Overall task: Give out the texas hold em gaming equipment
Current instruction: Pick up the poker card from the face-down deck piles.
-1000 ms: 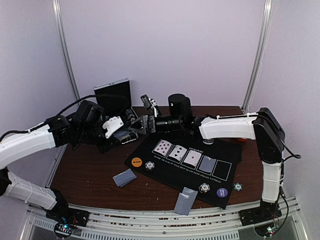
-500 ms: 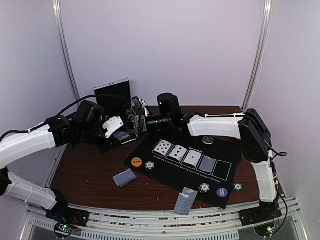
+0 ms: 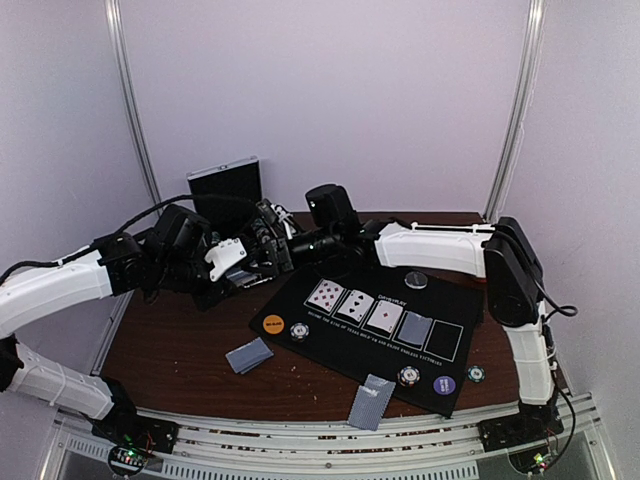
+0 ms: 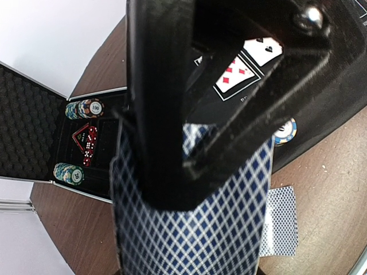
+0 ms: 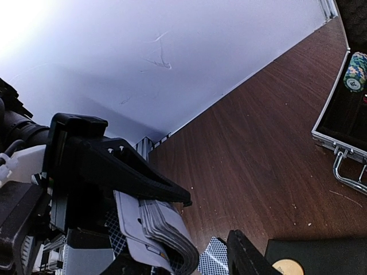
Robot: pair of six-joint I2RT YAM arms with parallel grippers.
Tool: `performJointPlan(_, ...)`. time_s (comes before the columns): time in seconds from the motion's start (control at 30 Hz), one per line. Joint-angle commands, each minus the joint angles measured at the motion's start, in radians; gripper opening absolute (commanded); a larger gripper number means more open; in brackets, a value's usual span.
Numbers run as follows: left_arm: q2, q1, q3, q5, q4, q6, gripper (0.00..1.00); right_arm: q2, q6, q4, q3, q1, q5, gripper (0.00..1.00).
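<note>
Left wrist view: the left pincer (image 4: 182,186) is clamped on a deck of blue-checked cards (image 4: 218,235), which spreads out below its fingertips. Past the tips, face-up cards (image 4: 235,74) lie on the black mat (image 4: 338,97). The right pincer (image 3: 272,232) sits just beside the deck; I cannot tell whether it is open or closed.

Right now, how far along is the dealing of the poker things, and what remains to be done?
Done: four cards lie in the rectangles of the mat, three face up and one face down. Face-down cards and a second lot lie near the front.
In hand: the left end effector is shut on the deck, with the right end effector close beside it.
Left: the fifth rectangle is empty.
</note>
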Motion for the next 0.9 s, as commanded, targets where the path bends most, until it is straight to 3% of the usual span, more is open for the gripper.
performJointPlan(0.0, -0.023, -0.003, 0.005, 0.006, 0.059, 0.006, 0.35, -0.063, -0.077, -0.112, 0.001, -0.019, 0.078, 0.45)
performJointPlan(0.17, -0.023, -0.003, 0.005, 0.005, 0.058, 0.007, 0.35, -0.078, -0.111, -0.158, 0.007, -0.019, 0.095, 0.39)
performJointPlan(0.27, -0.02, -0.003, 0.005, 0.005, 0.059, 0.005, 0.35, -0.085, -0.108, -0.159, 0.014, -0.02, 0.076, 0.3)
performJointPlan(0.43, -0.015, -0.003, 0.004, 0.003, 0.059, 0.004, 0.35, -0.105, -0.123, -0.192, 0.028, -0.021, 0.076, 0.0)
performJointPlan(0.73, -0.015, -0.003, 0.0, -0.001, 0.058, -0.002, 0.35, -0.196, -0.18, -0.253, -0.013, -0.071, 0.07, 0.0)
performJointPlan(0.87, -0.019, -0.004, -0.001, -0.01, 0.059, -0.006, 0.35, -0.259, -0.295, -0.4, -0.02, -0.127, 0.069, 0.0)
